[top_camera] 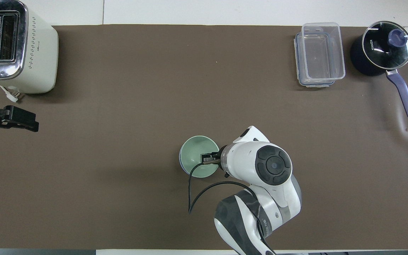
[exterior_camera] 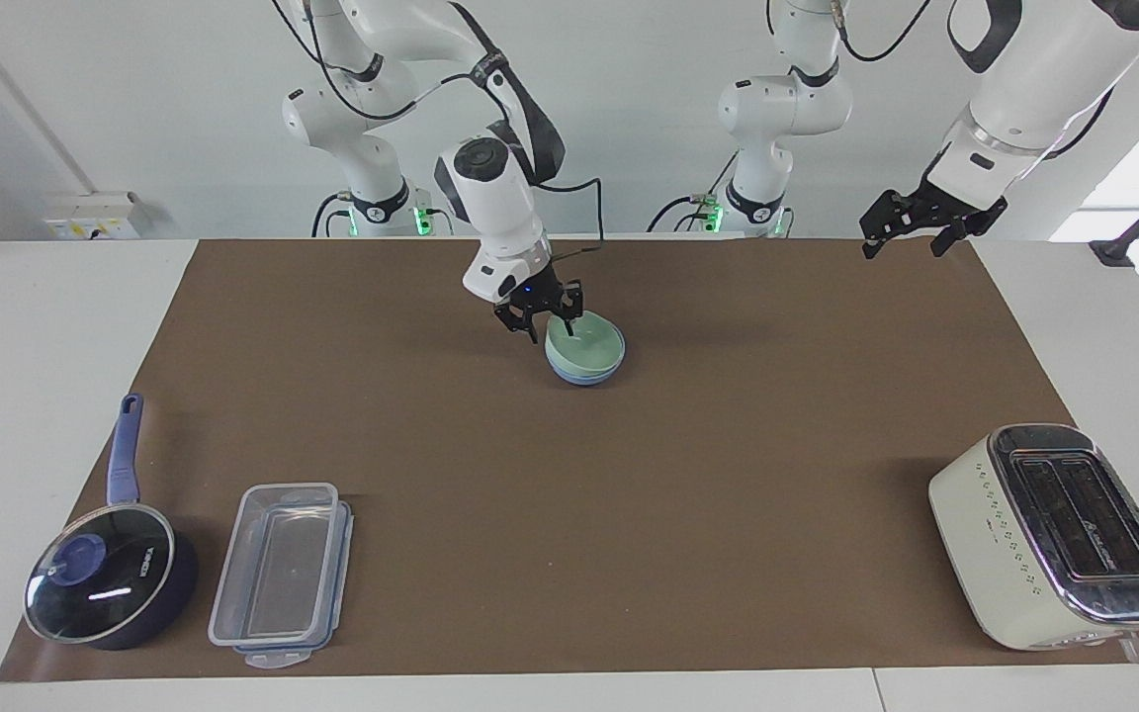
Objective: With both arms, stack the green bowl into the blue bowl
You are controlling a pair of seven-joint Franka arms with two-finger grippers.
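The green bowl [exterior_camera: 586, 344] sits nested in the blue bowl [exterior_camera: 584, 374] on the brown mat, near the middle of the robots' edge of the table. In the overhead view the green bowl [top_camera: 195, 156] hides all but a thin edge of the blue bowl [top_camera: 180, 162]. My right gripper [exterior_camera: 551, 327] is open just above the green bowl's rim on the right arm's side, one finger over the inside and one outside. It is partly hidden under the arm in the overhead view [top_camera: 207, 159]. My left gripper [exterior_camera: 904, 245] waits open, raised over the left arm's end of the mat.
A cream toaster [exterior_camera: 1054, 534] stands farthest from the robots at the left arm's end. A clear lidded container [exterior_camera: 281, 574] and a dark blue lidded saucepan [exterior_camera: 110, 583] stand farthest from the robots at the right arm's end.
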